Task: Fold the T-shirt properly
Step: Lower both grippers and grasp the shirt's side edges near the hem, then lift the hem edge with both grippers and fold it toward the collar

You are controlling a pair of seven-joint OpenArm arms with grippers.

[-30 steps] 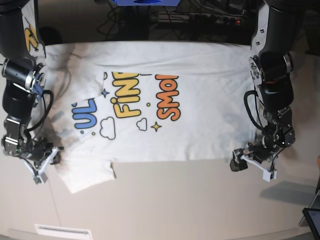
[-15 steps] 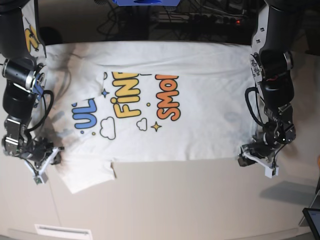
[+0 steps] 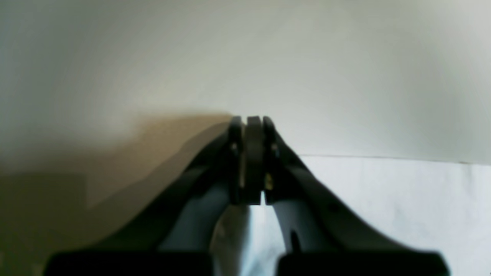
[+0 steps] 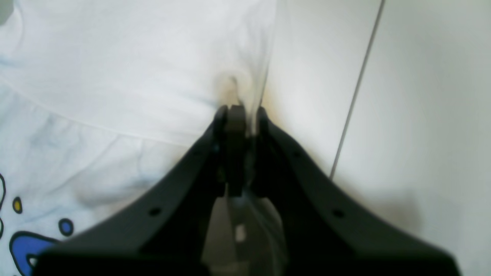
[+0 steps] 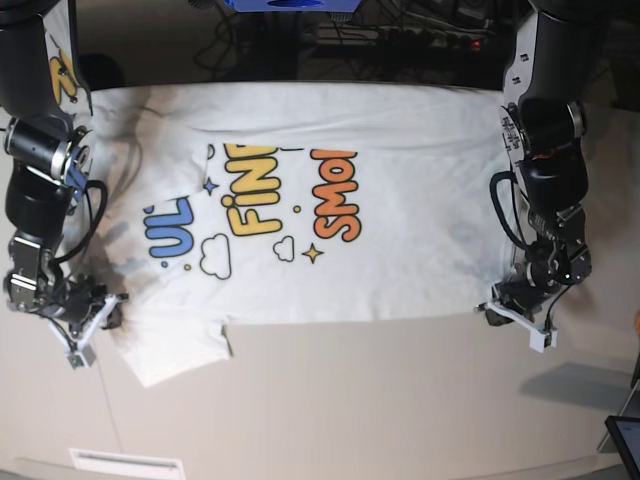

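The white T-shirt (image 5: pixel 330 200) lies partly folded on the table, a plain flap covering part of its print, with one sleeve (image 5: pixel 175 350) sticking out toward the front left. My left gripper (image 5: pixel 502 312) sits at the shirt's front right corner. In the left wrist view this gripper (image 3: pixel 253 120) is shut, and a fold of white cloth (image 3: pixel 230 237) shows between its fingers. My right gripper (image 5: pixel 105 313) rests at the front left edge near the sleeve. The right wrist view shows it (image 4: pixel 241 111) shut on the puckered T-shirt (image 4: pixel 134 76) edge.
The pale table (image 5: pixel 360 400) stretches toward the front, with a thin seam line (image 4: pixel 356 96) running beside the right gripper. A dark tablet corner (image 5: pixel 625 440) sits at the front right. Cables (image 5: pixel 400 40) lie behind the shirt. A white label (image 5: pixel 125 463) is at the front edge.
My left gripper has closed from wide open onto the shirt's front right corner and shifted slightly to the right. The right gripper has kept still, shut on the cloth.
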